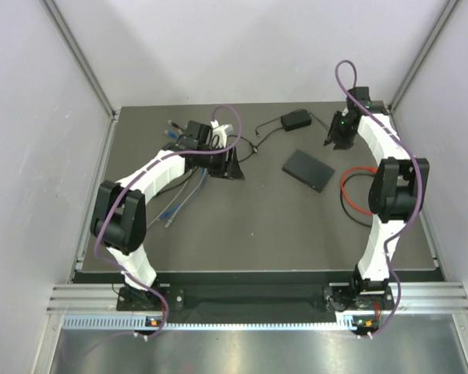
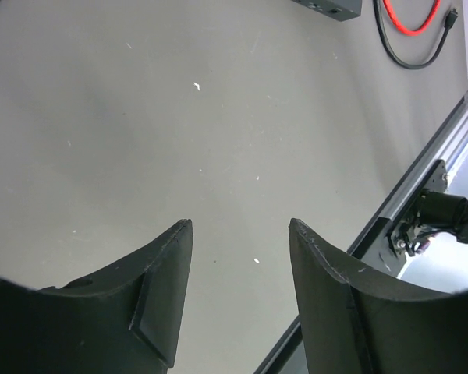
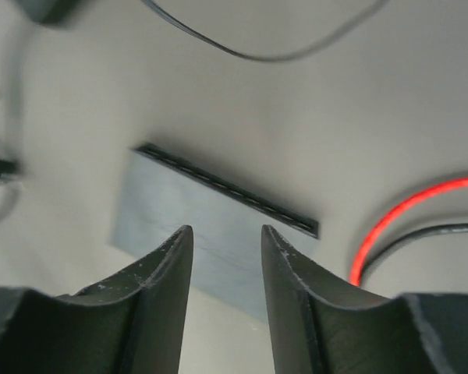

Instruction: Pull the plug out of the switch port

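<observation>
The switch (image 1: 308,170) is a flat dark grey box lying right of the table's middle. In the right wrist view the switch (image 3: 195,234) shows its row of sockets (image 3: 234,189) along the far edge; I see no plug in them. My right gripper (image 1: 333,139) hangs behind the switch, open and empty (image 3: 226,228), the switch lying below between its fingers. My left gripper (image 1: 231,166) is left of the switch, open and empty (image 2: 240,224) over bare table; a corner of the switch (image 2: 331,7) shows at the top.
A black adapter block (image 1: 296,120) with a thin cord (image 1: 261,132) lies at the back. A red cable (image 1: 349,187) and a black cable (image 2: 409,61) loop right of the switch. Blue and grey cables (image 1: 179,201) trail at the left.
</observation>
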Controlling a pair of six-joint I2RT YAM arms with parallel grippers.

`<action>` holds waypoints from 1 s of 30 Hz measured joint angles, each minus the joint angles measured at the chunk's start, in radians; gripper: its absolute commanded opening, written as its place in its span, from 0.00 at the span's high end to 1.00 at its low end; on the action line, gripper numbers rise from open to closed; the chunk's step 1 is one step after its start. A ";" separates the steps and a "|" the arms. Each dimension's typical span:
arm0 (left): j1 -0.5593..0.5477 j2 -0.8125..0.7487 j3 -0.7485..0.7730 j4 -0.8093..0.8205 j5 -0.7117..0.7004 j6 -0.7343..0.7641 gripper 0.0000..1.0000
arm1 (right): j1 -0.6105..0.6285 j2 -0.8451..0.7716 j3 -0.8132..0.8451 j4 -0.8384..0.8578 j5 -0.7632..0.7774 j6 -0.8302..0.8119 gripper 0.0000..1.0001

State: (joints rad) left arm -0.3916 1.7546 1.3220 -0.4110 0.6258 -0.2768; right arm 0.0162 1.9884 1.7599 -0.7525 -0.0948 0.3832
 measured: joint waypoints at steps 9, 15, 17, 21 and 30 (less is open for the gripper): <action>0.000 0.006 0.000 0.000 0.010 -0.010 0.47 | -0.002 0.166 0.056 -0.113 0.030 -0.039 0.79; 0.000 0.006 -0.001 -0.003 0.013 -0.010 0.53 | -0.002 0.186 0.067 -0.114 0.045 -0.049 0.87; 0.000 0.006 -0.002 -0.005 0.013 -0.010 0.53 | -0.005 0.188 0.068 -0.112 0.047 -0.053 0.90; 0.000 0.006 -0.004 -0.008 0.013 -0.011 0.53 | -0.023 0.191 0.060 -0.107 0.056 -0.064 0.93; -0.004 0.006 -0.005 -0.008 0.013 -0.018 0.55 | -0.031 0.180 -0.058 -0.089 0.063 -0.077 1.00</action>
State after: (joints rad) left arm -0.3954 1.7611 1.3174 -0.4194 0.6388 -0.2943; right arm -0.0151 2.1681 1.7016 -0.8410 -0.0322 0.3058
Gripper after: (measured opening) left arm 0.458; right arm 0.008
